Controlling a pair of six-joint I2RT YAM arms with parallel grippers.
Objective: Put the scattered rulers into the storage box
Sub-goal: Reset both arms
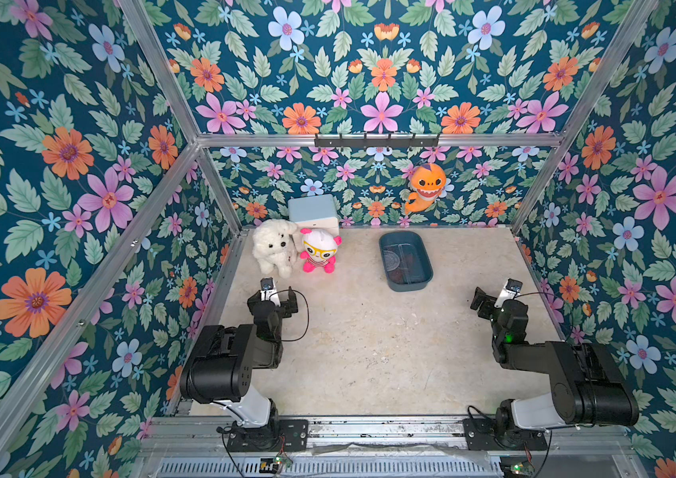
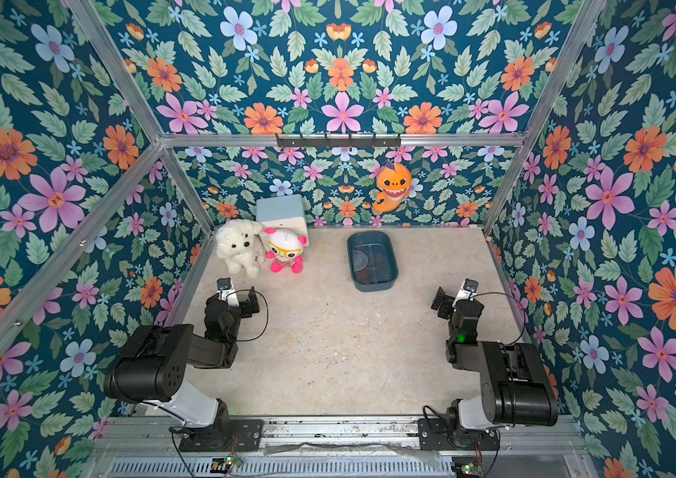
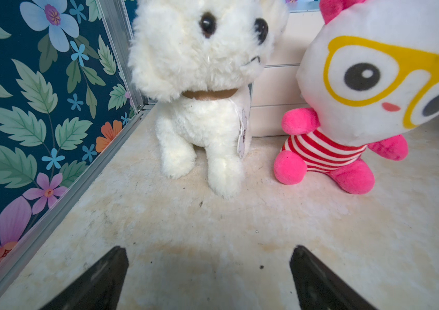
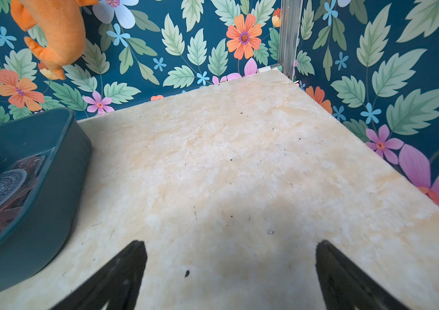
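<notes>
Rulers [image 4: 0,193] in storage box [image 4: 52,174] escape left wrist view; left gripper [image 3: 209,249] and right gripper [image 4: 230,243] gape empty.

The left arm [image 1: 220,364] and right arm [image 1: 576,372] are black with white lower links on bolted black base plates [image 1: 286,432]; thin black cables [image 1: 308,314] loop at the wrists, and the left gripper [image 3: 209,252] and right gripper [image 4: 230,245] show tapered black fingers.

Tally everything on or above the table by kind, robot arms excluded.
Plush toys: 3 (white dog, pink doll, orange shark)
Boxes: 2 (storage box, pale blue cube box)
Clear protractor: 1
Other rulers: overlapping in the storage box, cannot count
Total: 6 counted
</notes>
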